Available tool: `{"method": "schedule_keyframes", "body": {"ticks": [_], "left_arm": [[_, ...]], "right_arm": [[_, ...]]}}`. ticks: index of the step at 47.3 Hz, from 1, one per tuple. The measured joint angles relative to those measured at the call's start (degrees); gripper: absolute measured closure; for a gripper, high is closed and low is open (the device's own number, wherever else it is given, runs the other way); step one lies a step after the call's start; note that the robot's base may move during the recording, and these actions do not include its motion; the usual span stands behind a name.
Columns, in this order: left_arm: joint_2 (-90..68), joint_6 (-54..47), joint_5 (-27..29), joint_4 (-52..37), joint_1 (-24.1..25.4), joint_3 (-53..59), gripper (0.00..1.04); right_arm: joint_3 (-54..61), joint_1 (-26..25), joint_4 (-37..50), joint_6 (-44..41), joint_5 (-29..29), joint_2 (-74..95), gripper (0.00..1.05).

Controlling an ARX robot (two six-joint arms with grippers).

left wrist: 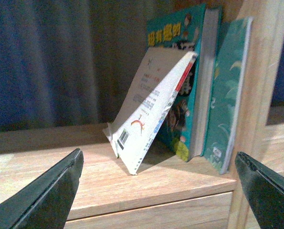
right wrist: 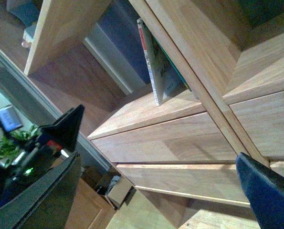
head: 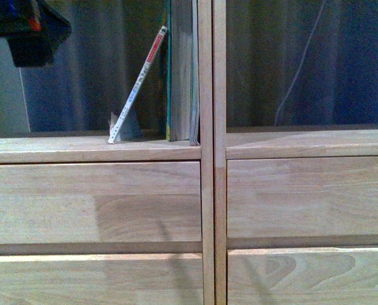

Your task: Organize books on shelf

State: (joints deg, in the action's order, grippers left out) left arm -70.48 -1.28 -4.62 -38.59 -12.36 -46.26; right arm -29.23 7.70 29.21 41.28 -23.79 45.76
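Thin softcover [head: 138, 86] leaning at upper centre against upright teal books [head: 181, 70] on the shelf [head: 87, 149]; left gripper [left wrist: 158, 191] and right gripper [right wrist: 161, 162] fingers released, empty; next move, likely: straightening it upright.

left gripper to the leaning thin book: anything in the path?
Nothing visible. The left gripper is open, facing the thin book, with only bare shelf board between them. The book leans against the teal books standing by the divider.

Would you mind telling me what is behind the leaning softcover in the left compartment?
The thin softcover leans against a teal book, with another teal volume beyond it. The softcover hides the lower part of that cover.
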Motion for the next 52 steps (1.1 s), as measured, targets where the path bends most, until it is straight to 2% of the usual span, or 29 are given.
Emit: {"method": "schedule_keyframes", "body": {"ticks": [5, 7, 10, 12, 13, 18, 21, 26, 33, 35, 38, 40, 43, 47, 52], "left_arm": [[2.1, 1.3, 0.0, 0.0, 0.0, 0.4, 0.07], [2.5, 1.1, 3.3, 2.8, -0.3, 0.1, 0.1], [4.3, 1.2, 11.7, 12.3, -0.5, 0.7, 0.21], [5.4, 1.2, 14.4, 14.8, -0.4, 2.3, 0.26], [6.3, 1.2, 15.1, 15.2, -0.1, 3.7, 0.3], [9.8, 1.2, 15.1, 13.7, 1.5, 10.3, 0.46], [11.8, 1.2, 14.4, 12.3, 2.4, 13.6, 0.54], [14.7, 1.2, 13.1, 10.4, 3.5, 18.1, 0.69], [18.2, 1.2, 11.5, 8.5, 4.9, 24.1, 0.9], [19.9, 1.2, 11.0, 8.0, 5.7, 26.6, 1.01], [21.9, 1.2, 10.3, 7.5, 6.5, 29.2, 1.02], [23.6, 1.2, 9.5, 7.3, 6.9, 31.0, 1.02], [25.2, 1.2, 8.9, 7.2, 7.5, 32.7, 1.02], [27.3, 1.2, 5.3, 7.3, 10.5, 34.6, 1.02], [30.0, 1.2, 5.0, 7.6, 12.0, 36.7, 1.02]], "right_arm": [[0.0, 0.0, 0.0, 0.0, -0.1, 0.0, 0.07], [0.0, 0.0, 0.0, 0.0, 0.0, 0.0, 0.07], [0.0, 0.0, 0.0, 0.0, 0.1, 0.0, 0.07], [-0.3, 1.0, -2.6, -3.2, 5.2, -0.4, 0.1], [-0.7, 2.1, -5.8, -5.8, 10.3, -1.0, 0.13], [1.1, 3.2, -14.5, -20.2, 27.8, -4.1, 0.28], [3.5, 2.6, -14.5, -27.5, 32.1, -5.7, 0.36], [7.3, 1.3, -13.5, -34.8, 32.5, -7.9, 0.5], [12.2, -0.3, -12.3, -38.8, 30.6, -11.1, 0.71], [14.1, -1.0, -11.9, -39.6, 29.9, -12.6, 0.81], [16.0, -1.9, -11.6, -40.0, 29.1, -14.2, 0.94], [17.5, -5.0, -11.6, -40.7, 24.9, -15.7, 1.02], [18.8, -6.9, -11.6, -40.7, 24.3, -17.3, 1.02], [20.1, -7.4, -11.6, -40.7, 24.0, -18.7, 1.02], [21.8, -7.6, -11.7, -40.8, 23.8, -20.5, 1.02]]}}
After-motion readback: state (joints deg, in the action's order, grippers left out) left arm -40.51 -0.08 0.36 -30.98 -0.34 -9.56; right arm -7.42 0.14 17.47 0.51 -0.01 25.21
